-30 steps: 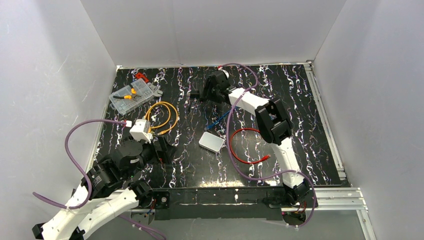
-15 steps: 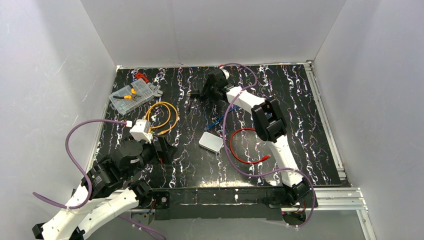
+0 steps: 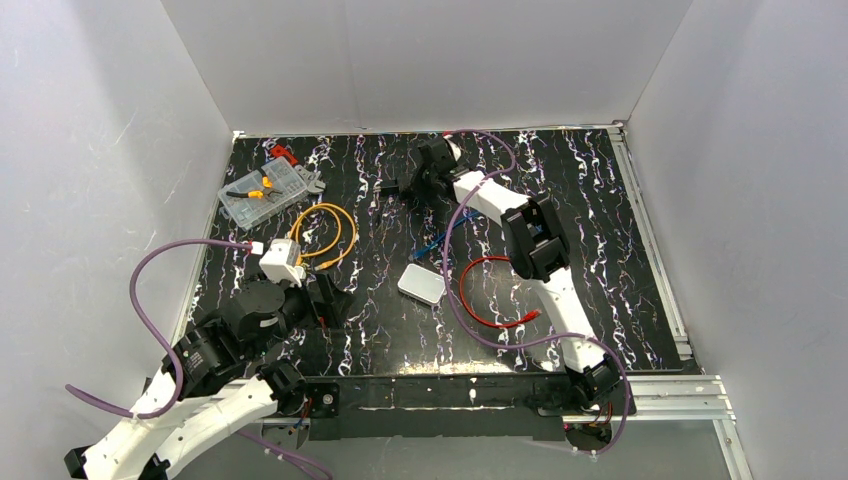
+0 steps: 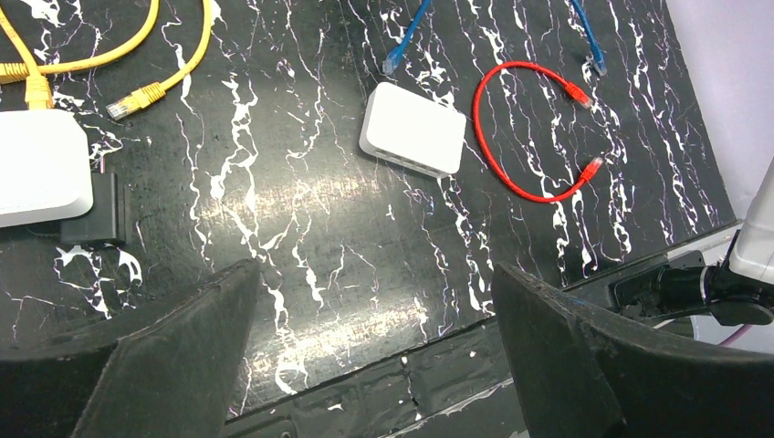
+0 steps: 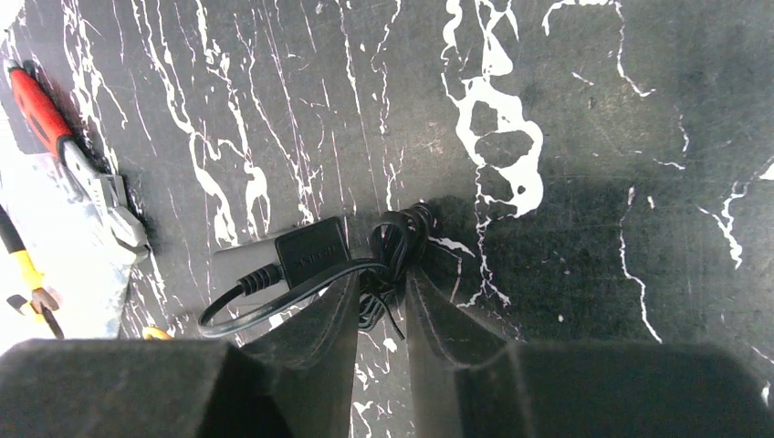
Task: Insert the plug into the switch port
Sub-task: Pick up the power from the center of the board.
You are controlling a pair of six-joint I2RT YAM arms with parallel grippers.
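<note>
The switch [image 3: 423, 284] is a flat pale box lying mid-table, also plain in the left wrist view [image 4: 413, 128]. Its port edge faces the near side, and the sockets are too small to make out. At the far back lies a black power adapter [image 5: 310, 251] with its cord wound into a coil [image 5: 399, 239]. The plug end of that cord is lost in the coil. My right gripper [image 5: 381, 278] reaches down there [image 3: 405, 187], its jaws pressed on both sides of the coil. My left gripper [image 4: 374, 269] hangs wide open over the near left of the table [image 3: 330, 300], holding nothing.
A larger square white box [image 3: 281, 260] with a yellow cable [image 3: 325, 235] sits at the left. A red cable [image 3: 490, 295] and a blue cable [image 3: 435, 243] lie by the switch. A clear parts box [image 3: 262, 190] and a red-handled tool [image 5: 36, 109] are at the back left.
The right gripper's jaws have narrowed from wide apart to pinching the cord coil, and the arm has shifted slightly left. The left arm has not moved.
</note>
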